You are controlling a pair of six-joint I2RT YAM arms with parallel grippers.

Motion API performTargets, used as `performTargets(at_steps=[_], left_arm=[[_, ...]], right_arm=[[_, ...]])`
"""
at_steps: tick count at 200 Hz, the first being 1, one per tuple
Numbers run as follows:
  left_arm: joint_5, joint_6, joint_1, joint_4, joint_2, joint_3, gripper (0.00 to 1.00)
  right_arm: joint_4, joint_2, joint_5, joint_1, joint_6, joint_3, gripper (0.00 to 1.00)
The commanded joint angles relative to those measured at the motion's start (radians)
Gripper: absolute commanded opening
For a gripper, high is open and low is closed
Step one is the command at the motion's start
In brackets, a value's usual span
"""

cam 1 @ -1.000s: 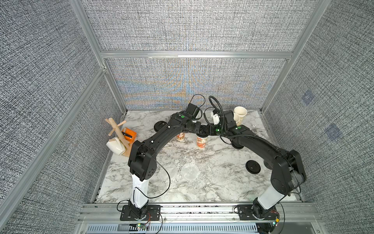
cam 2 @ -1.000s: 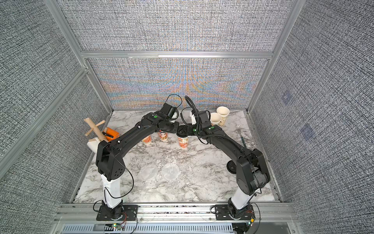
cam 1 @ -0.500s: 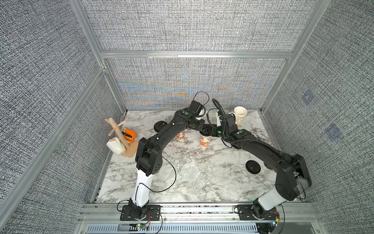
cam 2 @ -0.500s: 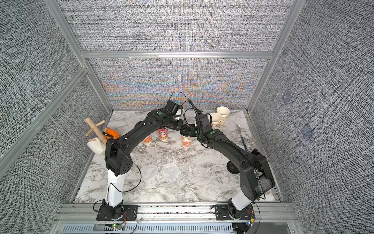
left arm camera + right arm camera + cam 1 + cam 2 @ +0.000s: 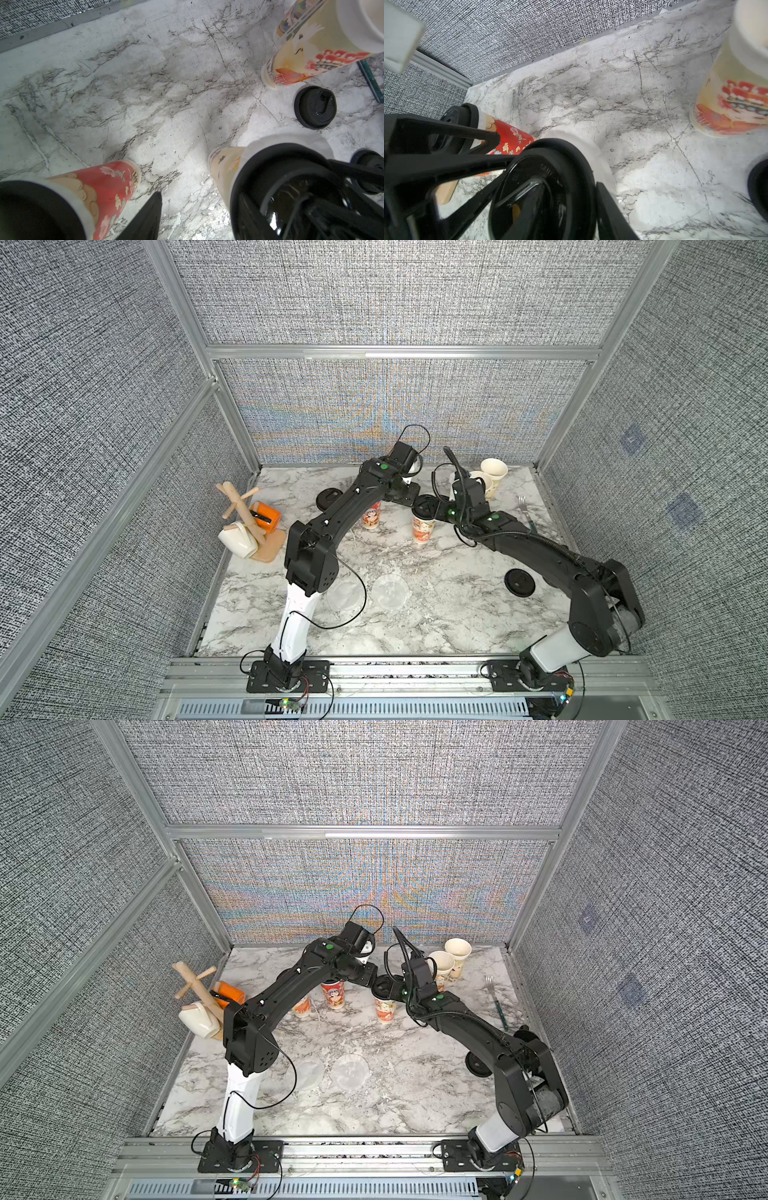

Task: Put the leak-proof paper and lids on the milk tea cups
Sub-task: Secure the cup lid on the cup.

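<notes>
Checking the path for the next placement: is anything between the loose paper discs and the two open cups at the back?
Yes: the right arm and the cup whose black lid its jaws hold cross the line from the discs to the open cups.

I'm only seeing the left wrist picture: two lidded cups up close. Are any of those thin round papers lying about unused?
Observer: Yes, two leak-proof paper discs lie on the marble table near the arms' bases, on no cup.
Operator: I count four cups. Is that all?
Observer: No, a fifth milk tea cup stands partly hidden under the left arm.
Operator: Is anything holding the lid beside me?
Observer: The right gripper, its fingers closed on either side of the black lid.
</notes>
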Motion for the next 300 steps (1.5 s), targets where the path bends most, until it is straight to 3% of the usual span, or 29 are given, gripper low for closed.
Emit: performTargets(at_steps=[1,46,69,104,133,158,213,300], left_arm=[[-0.03,0.017,-0.003,0.012,-0.004,0.041,0.6],[-0.1,0.032,-0.001,0.062,-0.092,0.043,0.61],[-0.074,0.002,-0.001,0.043,-0.156,-0.009,0.61],[0.056,-0.131,-0.001,0.064,-0.266,-0.226,0.56],[0.159,-0.259,-0.001,0.235,-0.346,-0.464,0.53],[0.184,-0.329,-0.003,0.342,-0.378,-0.555,0.51],[0.217,-0.386,-0.006,0.449,-0.381,-0.611,0.49],[0.19,-0.373,-0.006,0.436,-0.323,-0.601,0.47]], right_arm=[[-0.248,0.025,-0.092,0.013,0.05,-0.031,0.4],[-0.242,0.027,-0.087,0.013,0.075,-0.03,0.4],[-0.25,0.025,-0.079,0.013,0.079,-0.024,0.4],[-0.273,0.018,-0.057,0.007,0.078,-0.012,0.4],[-0.282,0.012,-0.047,0.001,0.073,-0.008,0.39],[-0.283,0.009,-0.047,-0.002,0.07,-0.011,0.39],[-0.27,0.009,-0.056,-0.003,0.071,-0.025,0.39],[-0.26,0.005,-0.062,-0.002,0.066,-0.044,0.38]])
